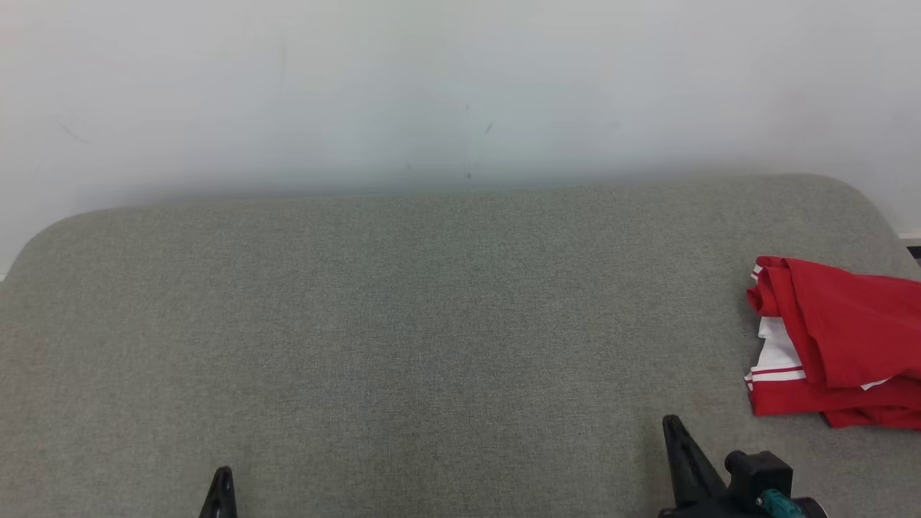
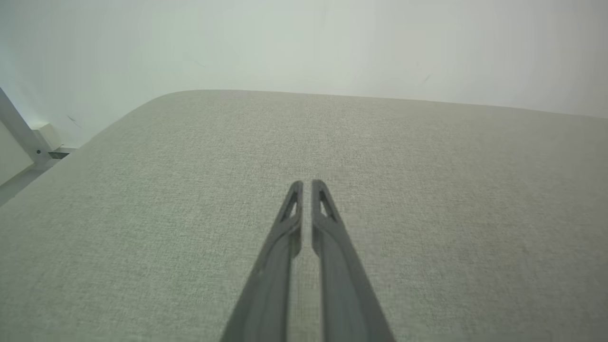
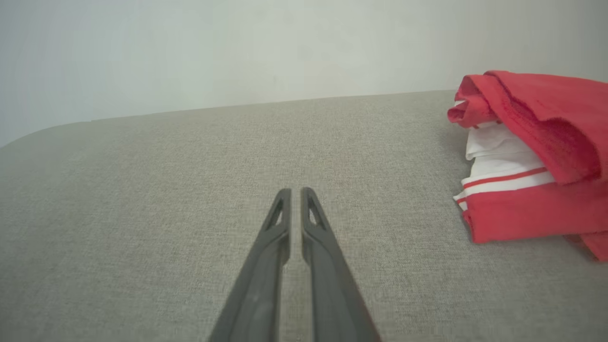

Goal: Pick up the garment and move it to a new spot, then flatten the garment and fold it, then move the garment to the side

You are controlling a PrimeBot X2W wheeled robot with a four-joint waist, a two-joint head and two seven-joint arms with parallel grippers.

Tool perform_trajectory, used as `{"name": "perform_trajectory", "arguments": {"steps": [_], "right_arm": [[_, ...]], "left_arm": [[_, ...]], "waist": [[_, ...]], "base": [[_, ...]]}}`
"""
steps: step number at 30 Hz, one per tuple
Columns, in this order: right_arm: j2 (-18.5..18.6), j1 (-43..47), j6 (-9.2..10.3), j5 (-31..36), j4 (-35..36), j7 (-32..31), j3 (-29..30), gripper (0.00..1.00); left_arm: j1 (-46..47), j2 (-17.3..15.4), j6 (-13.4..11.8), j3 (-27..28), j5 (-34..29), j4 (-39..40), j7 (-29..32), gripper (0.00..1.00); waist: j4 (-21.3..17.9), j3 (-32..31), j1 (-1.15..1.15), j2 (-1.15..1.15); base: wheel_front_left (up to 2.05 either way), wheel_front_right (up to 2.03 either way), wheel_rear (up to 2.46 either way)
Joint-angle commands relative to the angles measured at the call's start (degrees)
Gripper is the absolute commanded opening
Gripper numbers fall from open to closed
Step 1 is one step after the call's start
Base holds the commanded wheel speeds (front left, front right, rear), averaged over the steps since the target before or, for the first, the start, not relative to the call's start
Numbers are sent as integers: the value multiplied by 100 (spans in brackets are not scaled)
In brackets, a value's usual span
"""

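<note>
Grey woven fabric-covered surface (image 1: 432, 324), far corners rounded. Left gripper (image 2: 307, 185), two long dark fingers: hovered at near edge, left part; jaws drawn together, nothing between. Right gripper (image 3: 295, 191): near edge, right part; jaws likewise together, empty. Crumpled red garment with white striped trim (image 1: 842, 338): lay at right edge, apart from right gripper.

Grey fabric surface (image 1: 432, 324); red/white garment (image 1: 842, 338) bunched at rt edge.

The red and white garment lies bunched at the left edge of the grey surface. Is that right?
No, it is the right edge. The head view shows the red and white garment bunched at the right edge of the grey surface.
</note>
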State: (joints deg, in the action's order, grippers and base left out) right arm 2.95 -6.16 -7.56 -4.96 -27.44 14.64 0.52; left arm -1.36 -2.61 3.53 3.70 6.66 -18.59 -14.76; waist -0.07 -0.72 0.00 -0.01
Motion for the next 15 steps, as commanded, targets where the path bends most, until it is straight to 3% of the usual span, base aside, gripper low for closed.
{"name": "perform_trajectory", "arguments": {"steps": [1,15], "right_arm": [[1,46,0,-13,-53,-12,5,0],[0,32,1,-1589,174,-409,129,0]], "left_arm": [[-4,5,1,5,14,-61,17,0],[154,-2,73,70,1560,4,418,0]], "waist": [[0,0,0,0],[1,9,0,0]], "base": [[0,0,0],[0,0,0]]}}
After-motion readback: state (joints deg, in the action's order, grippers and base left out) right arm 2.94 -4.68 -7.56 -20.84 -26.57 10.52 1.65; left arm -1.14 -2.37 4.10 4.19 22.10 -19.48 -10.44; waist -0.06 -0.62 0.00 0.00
